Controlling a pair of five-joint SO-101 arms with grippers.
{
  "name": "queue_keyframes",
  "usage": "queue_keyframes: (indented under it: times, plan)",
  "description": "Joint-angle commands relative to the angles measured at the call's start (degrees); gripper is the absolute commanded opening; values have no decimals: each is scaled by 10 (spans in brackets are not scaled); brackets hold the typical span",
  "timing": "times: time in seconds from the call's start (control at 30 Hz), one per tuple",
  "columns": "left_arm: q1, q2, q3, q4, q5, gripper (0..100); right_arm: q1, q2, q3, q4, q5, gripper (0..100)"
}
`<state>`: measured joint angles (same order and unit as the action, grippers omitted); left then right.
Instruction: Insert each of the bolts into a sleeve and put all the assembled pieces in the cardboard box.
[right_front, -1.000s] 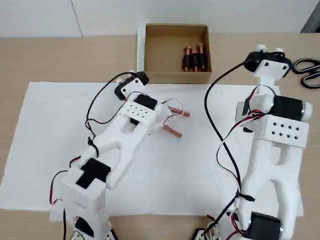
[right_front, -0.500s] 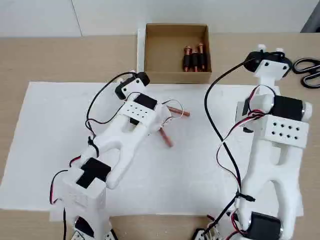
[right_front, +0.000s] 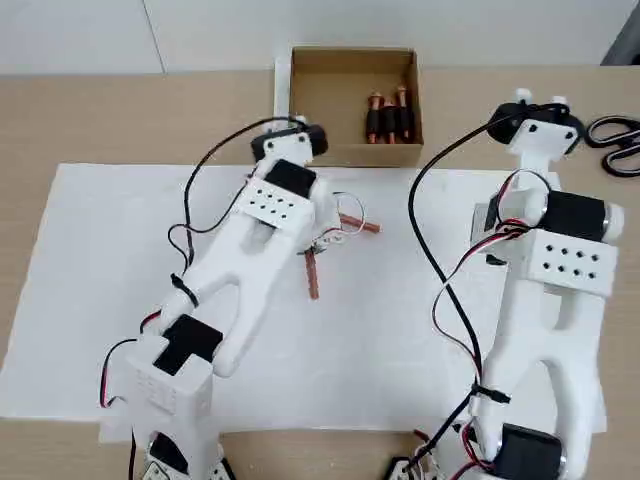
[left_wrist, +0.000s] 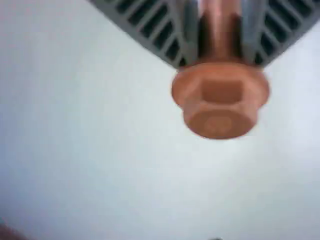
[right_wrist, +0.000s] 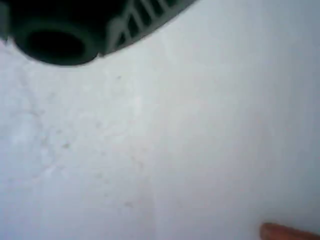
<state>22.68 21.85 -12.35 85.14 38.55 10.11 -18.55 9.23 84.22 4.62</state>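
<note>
The left arm has swung toward 12 o'clock, its wrist now near the front wall of the cardboard box, and the bolt it carries has turned from pointing at 5 o'clock to pointing at 6 o'clock. The left hand is clamped on that bolt's shank, hex head out, above the white sheet. A second bolt lies on the sheet at 2 o'clock from it. The right hand grips a black sleeve, open end showing. Three assembled pieces lie in the box, at 12 o'clock on the worktop.
</note>
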Motion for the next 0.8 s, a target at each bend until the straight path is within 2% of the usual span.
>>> queue_keyframes:
  times: [0.0,0.17,0.37,0.53,0.77]
  plan:
    - [-20,-9,-75,77,-104,9,3,-29,-31,0,3,13]
    - [-97,-5,-98,108,-275,9,3,-29,-31,3,3,13]
    - [-137,-1,-80,136,-379,11,3,-29,-31,3,3,13]
    - [-145,33,-54,132,-409,62,5,-29,-31,7,3,13]
    - [-170,52,-52,129,-422,62,2,-29,-32,7,3,13]
